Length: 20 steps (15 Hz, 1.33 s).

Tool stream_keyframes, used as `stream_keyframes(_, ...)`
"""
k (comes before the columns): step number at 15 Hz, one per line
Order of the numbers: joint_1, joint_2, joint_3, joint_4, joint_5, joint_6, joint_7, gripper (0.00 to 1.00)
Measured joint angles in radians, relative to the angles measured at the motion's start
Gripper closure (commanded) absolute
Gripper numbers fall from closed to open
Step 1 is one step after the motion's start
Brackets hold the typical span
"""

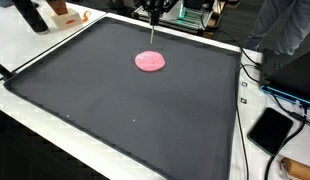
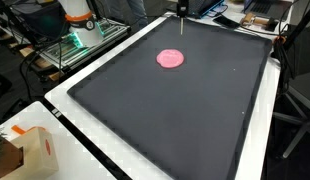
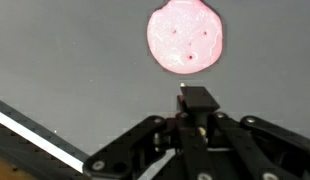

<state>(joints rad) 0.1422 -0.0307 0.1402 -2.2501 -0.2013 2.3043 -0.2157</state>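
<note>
1 large black rectangular mat (image 1: 115, 110) covers the white tabletop (image 1: 45, 45). 1 flat round pink disc (image 1: 150, 61) lies near the mat's far edge. Above it, the black gripper (image 3: 198, 105) seems clamped on a thin pale rod (image 1: 153, 35).

In both exterior views the top edge cuts off the gripper (image 1: 152, 12), and it is too small for us to tell how its jaws stand. In the wrist view the pink disc (image 3: 185, 38) loses its top to the frame. The gripper's body runs off the bottom, and the blurred dark block (image 3: 199, 97) at its tip is the pair of fingertips.
</note>
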Motion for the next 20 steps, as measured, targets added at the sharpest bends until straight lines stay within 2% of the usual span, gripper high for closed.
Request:
stream_keyframes(1,0.0,0.001,0.0,0.0,0.0,0.0,0.0,0.88)
stream_keyframes(2,0.0,0.001,0.0,0.0,0.0,0.0,0.0,0.97)
stream_keyframes(6,-0.004,0.003,-0.006,0.003,0.044,0.0,-0.018,0.97)
stream_keyframes(10,-0.039,0.034,-0.057,0.035,0.331,-0.026,-0.258,0.97)
stream_keyframes(13,-0.09,0.077,-0.098,0.078,0.521,-0.112,-0.456,0.97)
stream_keyframes(20,-0.203,0.212,-0.127,0.158,0.737,-0.276,-0.718,0.97)
